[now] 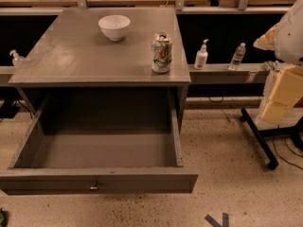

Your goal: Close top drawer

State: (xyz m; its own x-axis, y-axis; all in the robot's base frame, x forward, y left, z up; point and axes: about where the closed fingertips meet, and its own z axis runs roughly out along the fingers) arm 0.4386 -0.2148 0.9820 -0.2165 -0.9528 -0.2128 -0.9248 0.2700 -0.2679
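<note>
The top drawer [97, 181] of the grey cabinet is pulled far out toward me. Its flat front carries a small metal knob [93, 187] at the centre. The drawer box is wide and deep, and its inside shows nothing in it. The two lower drawers are hidden beneath it. My gripper [279, 98] shows as white and cream-coloured parts at the right edge of the view. It is well to the right of the drawer, apart from it, and touches nothing.
On the cabinet top [71, 60] stand a white bowl [114, 27] and a drink can [161, 53]. Small bottles [201, 55] [237, 56] stand on a ledge behind. A black stand leg [258, 138] lies on the speckled floor at the right.
</note>
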